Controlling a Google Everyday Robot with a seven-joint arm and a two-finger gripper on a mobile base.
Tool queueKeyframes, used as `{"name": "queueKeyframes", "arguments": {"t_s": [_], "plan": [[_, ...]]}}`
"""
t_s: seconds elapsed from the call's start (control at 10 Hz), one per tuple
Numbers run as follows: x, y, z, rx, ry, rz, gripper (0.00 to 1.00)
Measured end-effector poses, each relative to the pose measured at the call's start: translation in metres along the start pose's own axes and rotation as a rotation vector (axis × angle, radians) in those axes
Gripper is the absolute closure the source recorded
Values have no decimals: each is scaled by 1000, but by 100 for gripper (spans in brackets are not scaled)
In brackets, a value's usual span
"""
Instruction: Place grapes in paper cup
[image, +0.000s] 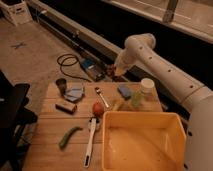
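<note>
Your gripper (118, 71) hangs beyond the far edge of the wooden table (50, 150), above the floor by the black cable (67, 62), with its fingers closed tight on a small dark reddish lump that looks like the grapes (119, 74). The paper cup (147, 86) stands upright on the far right of the table, well apart from the gripper and just behind the yellow bin (142, 120). On the table you also have the dark grey cup (61, 85) at far left and the tomato (98, 108) near the bin's left corner.
</note>
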Motion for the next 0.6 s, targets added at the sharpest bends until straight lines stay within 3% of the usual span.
{"name": "queueKeyframes", "arguments": {"t_s": [0.3,0.6], "plan": [[50,-5,-27,32,23,93,100],[89,-1,-37,38,47,174,100]]}}
